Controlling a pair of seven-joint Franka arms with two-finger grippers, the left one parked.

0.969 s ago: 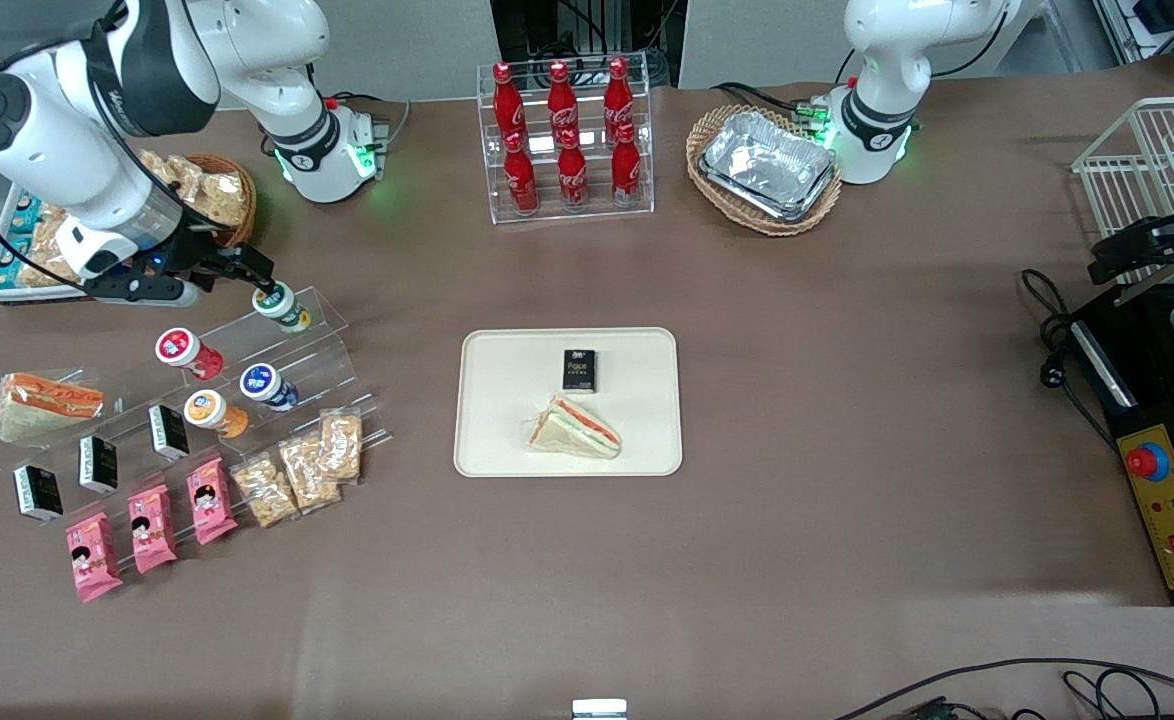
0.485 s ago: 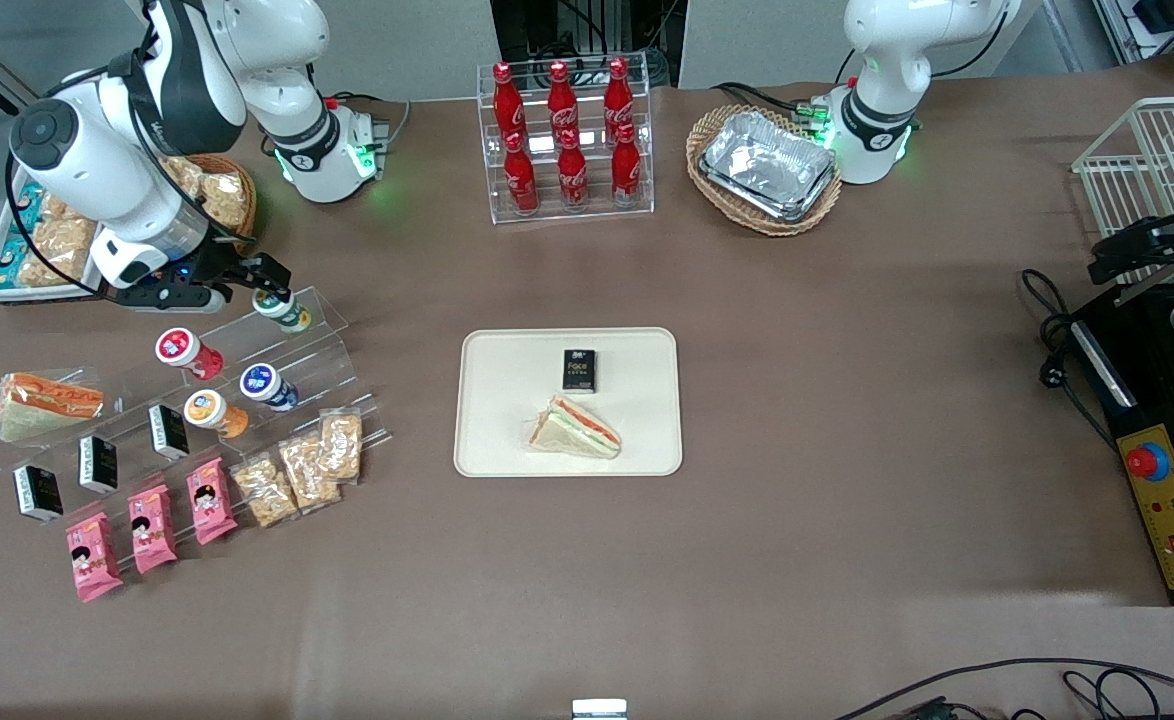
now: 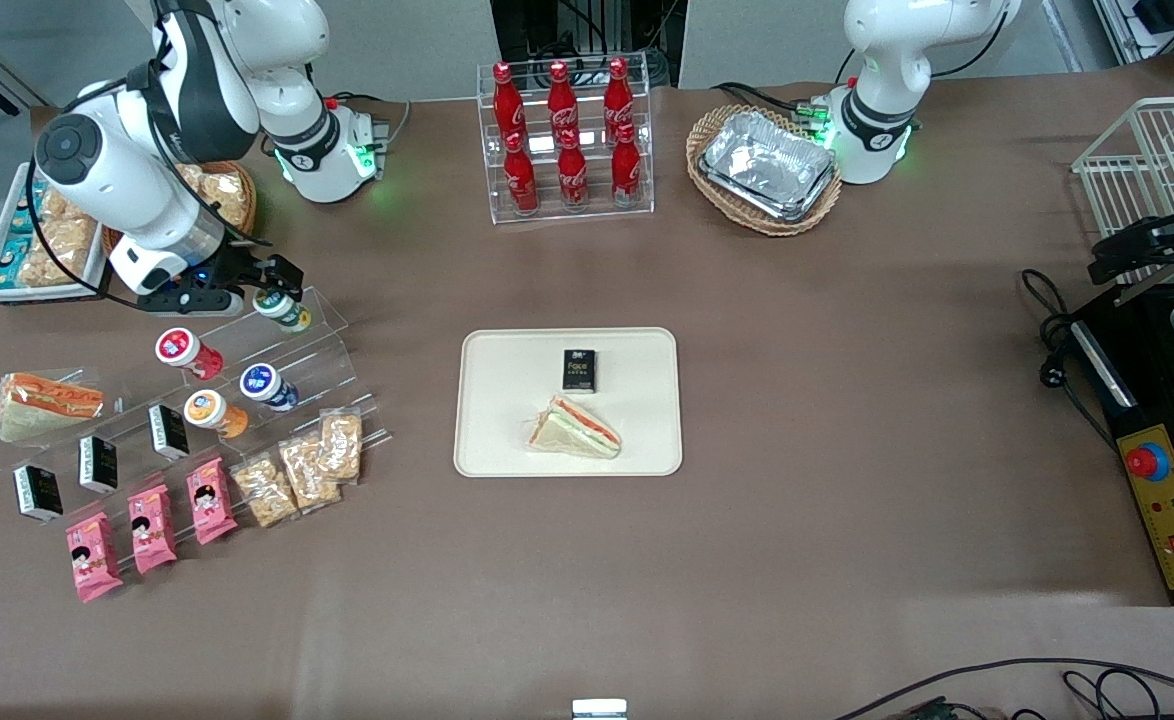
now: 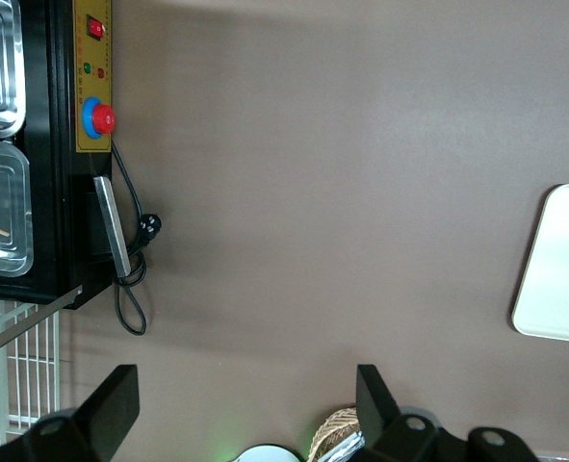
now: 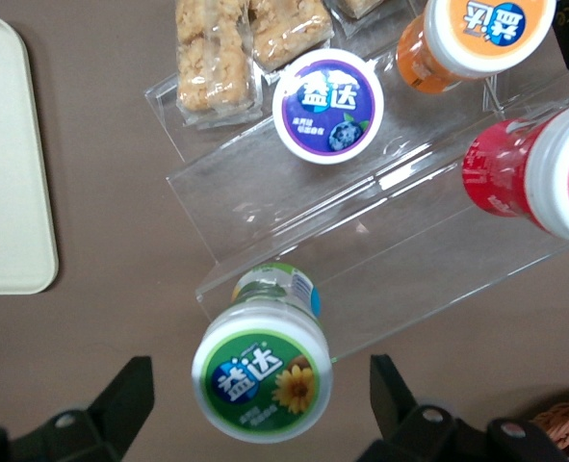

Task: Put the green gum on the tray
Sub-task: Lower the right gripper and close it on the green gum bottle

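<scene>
the right arm's gripper (image 5: 262,409) hangs over the top step of the clear acrylic display stand (image 5: 390,241), its two black fingers (image 5: 120,399) spread wide with nothing held, and the green gum (image 5: 262,371) sits upright between the jaws with clear gaps on both sides of its green-and-white lid. in the front view the gripper (image 3: 269,288) is still well above the green gum (image 3: 281,310), which stands at the end of the stand's top step, near its edge. the main risk, as i judge it, is that the bottle is light and perched on slick acrylic close to the step's end: if one finger meets the lid before the other, the bottle could be shoved sideways and tip off the step or roll down toward the blue-lidded gum (image 5: 328,104) on the step below. closing on the wide lid alone rather than the narrower body could also give a shallow hold that slips during the lift. a descent too deep may knock a fingertip on the acrylic edge and jolt the whole stand, disturbing the red-lidded gum (image 5: 544,173) just beside the jaws. the cream tray (image 3: 487,360) lies well apart from the jaws and already carries a sandwich (image 3: 575,428) and a small black box (image 3: 579,370), so a careless release could land the bottle on one of them.
</scene>
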